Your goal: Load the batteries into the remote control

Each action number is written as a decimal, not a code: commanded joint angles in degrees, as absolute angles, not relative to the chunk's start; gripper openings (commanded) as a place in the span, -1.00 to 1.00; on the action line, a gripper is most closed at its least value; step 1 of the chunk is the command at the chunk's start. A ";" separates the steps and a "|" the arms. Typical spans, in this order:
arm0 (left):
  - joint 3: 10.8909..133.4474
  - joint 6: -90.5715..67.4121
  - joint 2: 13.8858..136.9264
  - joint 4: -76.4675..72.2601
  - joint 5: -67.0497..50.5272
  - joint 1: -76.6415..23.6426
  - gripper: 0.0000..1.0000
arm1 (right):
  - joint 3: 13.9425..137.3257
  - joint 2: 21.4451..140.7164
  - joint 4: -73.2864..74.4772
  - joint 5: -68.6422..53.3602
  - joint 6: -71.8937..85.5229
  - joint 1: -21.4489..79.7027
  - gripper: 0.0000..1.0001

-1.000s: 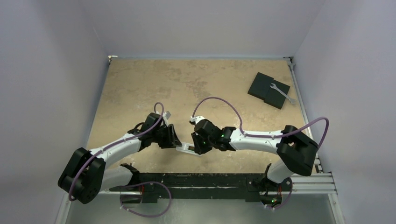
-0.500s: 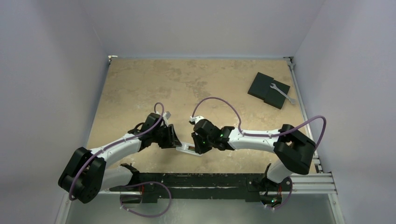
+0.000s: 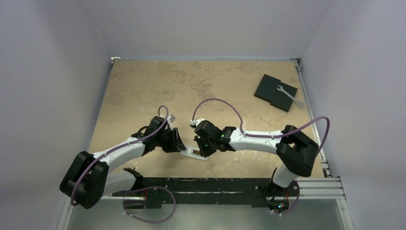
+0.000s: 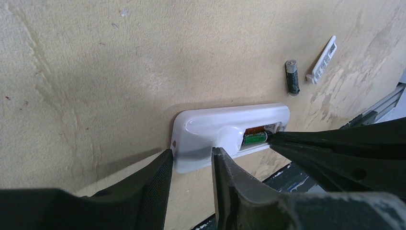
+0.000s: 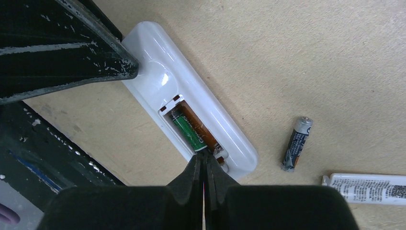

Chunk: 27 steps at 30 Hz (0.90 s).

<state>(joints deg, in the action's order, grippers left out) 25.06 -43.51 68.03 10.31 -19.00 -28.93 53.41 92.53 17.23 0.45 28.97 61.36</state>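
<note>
The white remote control point(image 5: 158, 72) lies face down near the table's front edge, its battery bay open; it also shows in the top view point(image 3: 195, 154) and the left wrist view point(image 4: 201, 129). A green and orange battery point(image 5: 189, 129) lies in the bay; I cannot tell whether it is one or two. My right gripper point(image 5: 203, 155) is shut, with its tips against that battery's end. My left gripper point(image 4: 191, 154) is open, its fingers straddling the remote's closed end and touching it. A dark battery point(image 5: 297, 143) lies loose on the table beside the remote.
A narrow white labelled strip point(image 5: 368, 188) lies just past the loose battery. A black flat pad point(image 3: 273, 91) with a silver wrench point(image 3: 289, 95) on it sits at the far right. The black base rail point(image 3: 215, 184) runs in front of the remote.
My right gripper has closed at the remote's open bay. The left arm and the remote have not moved.
</note>
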 commanded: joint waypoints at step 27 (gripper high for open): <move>24.63 -43.33 68.12 7.60 -20.74 -29.71 -0.31 | 67.00 105.50 27.34 0.10 18.68 63.11 -0.99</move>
<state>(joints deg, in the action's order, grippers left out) 24.84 -43.48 68.25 9.91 -18.96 -28.97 66.24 101.08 31.68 0.49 20.29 62.33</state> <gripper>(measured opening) 0.347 0.056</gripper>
